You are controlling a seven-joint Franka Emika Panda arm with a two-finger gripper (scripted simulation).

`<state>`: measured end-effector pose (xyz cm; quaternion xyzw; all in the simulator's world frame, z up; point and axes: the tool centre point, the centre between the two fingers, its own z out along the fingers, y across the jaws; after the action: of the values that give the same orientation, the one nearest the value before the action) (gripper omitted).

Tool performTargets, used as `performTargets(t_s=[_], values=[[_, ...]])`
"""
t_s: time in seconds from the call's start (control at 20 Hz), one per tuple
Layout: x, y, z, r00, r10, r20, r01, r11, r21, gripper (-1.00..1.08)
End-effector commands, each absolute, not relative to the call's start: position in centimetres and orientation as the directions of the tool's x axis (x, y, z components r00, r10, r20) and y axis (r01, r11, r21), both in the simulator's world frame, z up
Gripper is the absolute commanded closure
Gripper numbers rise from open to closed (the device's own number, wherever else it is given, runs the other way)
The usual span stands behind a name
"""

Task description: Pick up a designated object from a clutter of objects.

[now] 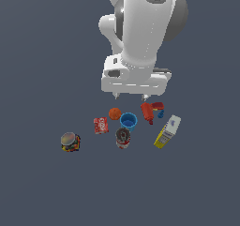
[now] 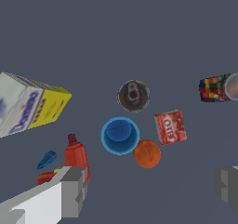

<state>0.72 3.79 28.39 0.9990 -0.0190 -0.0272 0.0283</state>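
My claw (image 1: pixel 131 97) hangs released above the blue cup (image 1: pixel 128 121). The carton (image 1: pixel 168 131) I want stands upright on the bench (image 1: pixel 42 183), off toward the exterior view's right; I'd shift over and turn to straddle it.

a flat ground (image 1: pixel 37 183) of even, dark blue-grey colour is the only thing here apart from the task's things and the arm. in the exterior view it fills the picture out to all 4 edges, and it looks matte and uniform in tone. in the wrist view the same ground (image 2: pixel 116 32) fills the backdrop, in the same slate shade, again reaching every edge of the picture.
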Motion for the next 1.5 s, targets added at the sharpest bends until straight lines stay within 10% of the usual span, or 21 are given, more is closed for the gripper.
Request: performTargets(t_s=[0.0, 1.45], values=[[1.3, 5.0, 27.8, 0.996, -0.077, -0.046, -0.074, -0.996, 0.058, -0.92], [4.9, 20.2, 20.8, 0.868, -0.497, 0.001, -0.497, -0.868, 0.007, -0.92]])
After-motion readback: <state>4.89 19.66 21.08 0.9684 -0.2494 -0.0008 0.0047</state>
